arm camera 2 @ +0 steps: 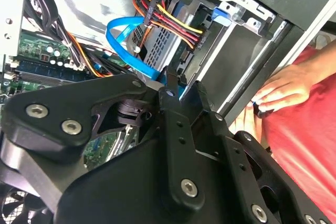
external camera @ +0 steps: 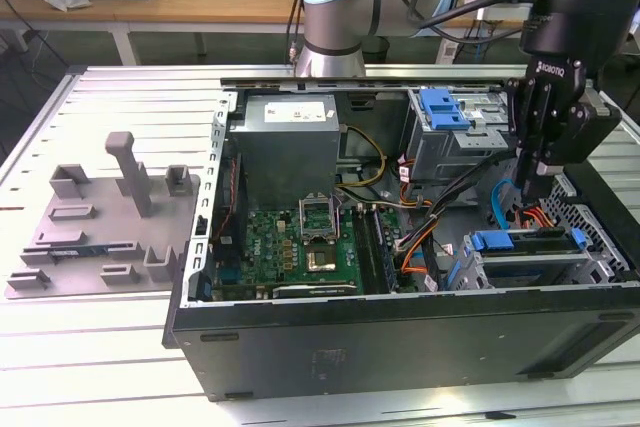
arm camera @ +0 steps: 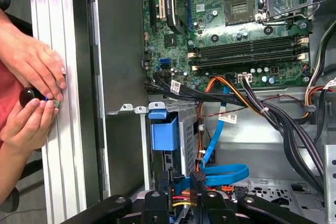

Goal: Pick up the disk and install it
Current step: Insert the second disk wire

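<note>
Gripper (external camera: 532,185) over case's (external camera: 400,332) right end, jaws narrow, holding nothing visible. Disk (external camera: 530,250) seated in lower cage, front-right corner. Judged rigid, weighty, shock-sensitive; grip blue rail edges.

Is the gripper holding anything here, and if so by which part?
Cannot be told. The gripper hangs inside the open computer case, above the disk in its bay; its fingertips are hidden.

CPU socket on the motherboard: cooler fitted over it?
No. In the exterior view the CPU socket on the green motherboard lies bare, with no cooler or fan over it.
</note>
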You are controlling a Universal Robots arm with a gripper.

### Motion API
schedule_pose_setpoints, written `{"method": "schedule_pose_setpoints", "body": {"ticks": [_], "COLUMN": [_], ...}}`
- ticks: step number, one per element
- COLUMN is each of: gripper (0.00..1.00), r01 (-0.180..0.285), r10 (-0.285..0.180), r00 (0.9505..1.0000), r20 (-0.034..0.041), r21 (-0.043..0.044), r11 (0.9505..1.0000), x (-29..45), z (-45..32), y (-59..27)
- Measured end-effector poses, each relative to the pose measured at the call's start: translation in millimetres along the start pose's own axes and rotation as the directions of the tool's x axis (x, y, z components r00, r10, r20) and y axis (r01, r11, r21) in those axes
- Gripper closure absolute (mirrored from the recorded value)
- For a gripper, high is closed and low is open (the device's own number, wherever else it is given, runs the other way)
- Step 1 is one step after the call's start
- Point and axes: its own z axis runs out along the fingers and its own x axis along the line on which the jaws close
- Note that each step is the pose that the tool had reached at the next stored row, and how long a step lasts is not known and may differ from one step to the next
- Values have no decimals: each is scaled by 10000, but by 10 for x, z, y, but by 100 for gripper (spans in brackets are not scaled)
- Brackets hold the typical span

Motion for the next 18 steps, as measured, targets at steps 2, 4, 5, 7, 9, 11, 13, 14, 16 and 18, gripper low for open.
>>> {"method": "schedule_pose_setpoints", "body": {"ticks": [2,4,5,7,9,11,13,14,16,18], "gripper": [69,69,69,69,69,69,69,69,69,69], "r01": [-43,-85,-100,-124,-124,-122,-122,-122,-121,-122], "r10": [43,85,100,124,124,122,122,122,121,121], "r00": [10000,10000,9999,9999,9999,9999,9999,9999,9999,9999], "r20": [-1,0,0,-5,0,-3,-4,-5,-4,-5], "r21": [-16,-33,-39,-48,-49,-48,-48,-48,-47,-47], "r11": [10000,10000,9999,9999,9999,9999,9999,9999,9999,9999], "x": [-1,-3,-4,-5,-11,-18,-17,-16,-14,-10], "z": [3,9,11,15,17,14,13,13,15,15], "y": [0,0,0,0,1,1,1,1,1,0]}}
